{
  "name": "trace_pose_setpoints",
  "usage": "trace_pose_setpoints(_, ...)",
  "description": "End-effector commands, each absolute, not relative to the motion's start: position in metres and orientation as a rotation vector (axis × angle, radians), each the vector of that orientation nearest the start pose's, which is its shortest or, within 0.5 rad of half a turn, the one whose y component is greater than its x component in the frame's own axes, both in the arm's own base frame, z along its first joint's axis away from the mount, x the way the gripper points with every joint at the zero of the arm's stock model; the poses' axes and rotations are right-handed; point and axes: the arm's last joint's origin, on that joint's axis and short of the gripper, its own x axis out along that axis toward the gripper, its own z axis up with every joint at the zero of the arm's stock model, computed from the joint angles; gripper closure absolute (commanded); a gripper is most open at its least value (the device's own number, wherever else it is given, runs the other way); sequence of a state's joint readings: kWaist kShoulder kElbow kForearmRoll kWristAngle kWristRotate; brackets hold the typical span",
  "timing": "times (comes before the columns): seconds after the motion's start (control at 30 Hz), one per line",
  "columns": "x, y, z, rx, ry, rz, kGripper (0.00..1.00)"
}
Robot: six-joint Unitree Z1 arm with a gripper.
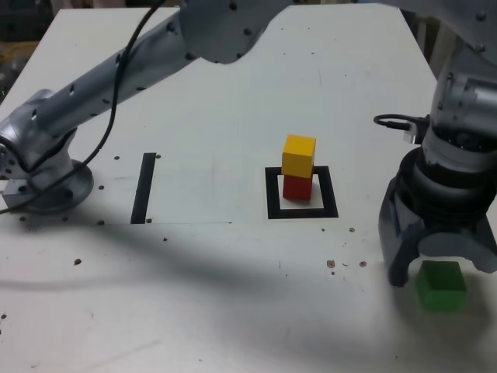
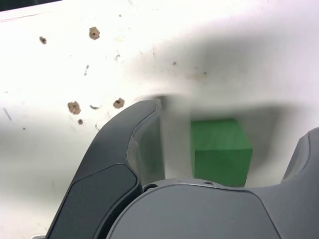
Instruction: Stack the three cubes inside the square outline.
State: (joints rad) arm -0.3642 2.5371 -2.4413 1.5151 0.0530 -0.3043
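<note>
Jaws [image 2: 237,132] wide apart, down low over the white desk [image 1: 233,311], with the green cube [image 1: 441,286] sitting in the space between them. From where I stand it's at the exterior view's lower right, flat on the surface. In the wrist view there is a strip of bare desk between the cube and one finger [image 2: 149,144], and a gap on its other side too, so nothing is gripped. Soft shadow falls around the cube.

Farther back, near the middle, lies the black square outline [image 1: 330,192], its centre pale. Inside it stands the red cube [image 1: 297,187], and the yellow cube [image 1: 299,155] rests on top of that, making a stack of two. Off toward the exterior view's left is a straight black strip [image 1: 144,188], and beyond it the round base [image 1: 58,193] of the arm [image 1: 147,68], which reaches across the top of the exterior view, a dark cable [image 1: 118,85] curving alongside.
</note>
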Motion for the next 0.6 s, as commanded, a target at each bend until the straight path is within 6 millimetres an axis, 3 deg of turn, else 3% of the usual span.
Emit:
trace_pose_setpoints(0.0, 0.4742, -0.1807, 0.2126, 0.108, 1.602, 0.006, 0.1)
trace_pose_setpoints(0.23, 0.4727, -0.1825, 0.2092, 0.115, 1.619, 0.011, 0.16)
trace_pose_setpoints(0.57, 0.4705, -0.182, 0.2114, 0.115, 1.631, 0.011, 0.33)
